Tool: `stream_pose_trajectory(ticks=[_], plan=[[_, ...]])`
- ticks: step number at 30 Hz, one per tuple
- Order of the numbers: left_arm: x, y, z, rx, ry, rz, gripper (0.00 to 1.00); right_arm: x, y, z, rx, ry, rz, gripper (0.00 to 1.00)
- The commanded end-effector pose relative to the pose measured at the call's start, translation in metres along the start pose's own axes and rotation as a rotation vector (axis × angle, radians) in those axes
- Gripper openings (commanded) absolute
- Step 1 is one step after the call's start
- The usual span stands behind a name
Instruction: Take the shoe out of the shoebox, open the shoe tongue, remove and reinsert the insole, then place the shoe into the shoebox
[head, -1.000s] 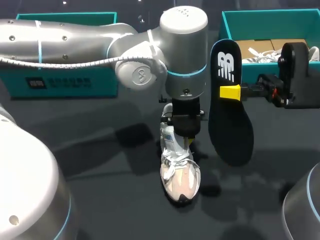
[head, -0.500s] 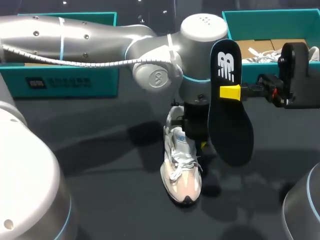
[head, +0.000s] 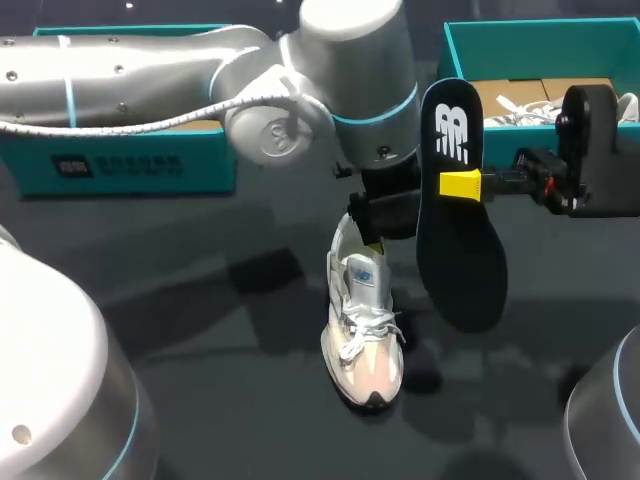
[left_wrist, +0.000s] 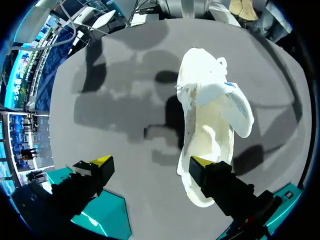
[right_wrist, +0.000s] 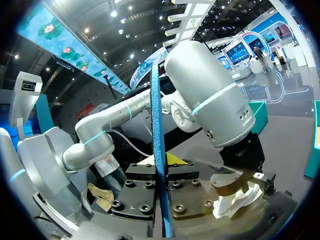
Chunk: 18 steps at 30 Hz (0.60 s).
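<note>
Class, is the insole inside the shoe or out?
Out: the right tool grips the insole in the air beside the shoe, which stands on the table.

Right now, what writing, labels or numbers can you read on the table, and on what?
Insole: a white logo mark, no legible words.
Left teal box: dark label on its front, too blurred to read.
Shoe tongue: small blue tag, too small to read.

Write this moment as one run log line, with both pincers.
left pincer: open, one finger at shoe heel | right pincer: shut on insole, upright | shoe: on table
</note>
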<state>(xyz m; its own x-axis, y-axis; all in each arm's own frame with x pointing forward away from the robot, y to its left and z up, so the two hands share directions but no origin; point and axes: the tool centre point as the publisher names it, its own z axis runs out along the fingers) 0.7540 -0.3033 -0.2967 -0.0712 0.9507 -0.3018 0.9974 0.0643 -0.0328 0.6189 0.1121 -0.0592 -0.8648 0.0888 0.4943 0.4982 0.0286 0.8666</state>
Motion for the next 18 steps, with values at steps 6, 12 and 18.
stream_pose_trajectory(ticks=[6,12,18], plan=[[0.024,-0.009,-0.036,-0.075,-0.164,-0.017,1.00,-0.001,0.000,0.002,0.000,0.000,0.001,0.00],[0.029,-0.006,-0.040,-0.052,-0.239,0.053,1.00,-0.001,0.000,0.002,0.000,0.000,0.001,0.00],[0.027,-0.002,-0.054,-0.029,-0.406,0.104,1.00,-0.001,0.000,0.002,0.000,0.000,0.001,0.00]])
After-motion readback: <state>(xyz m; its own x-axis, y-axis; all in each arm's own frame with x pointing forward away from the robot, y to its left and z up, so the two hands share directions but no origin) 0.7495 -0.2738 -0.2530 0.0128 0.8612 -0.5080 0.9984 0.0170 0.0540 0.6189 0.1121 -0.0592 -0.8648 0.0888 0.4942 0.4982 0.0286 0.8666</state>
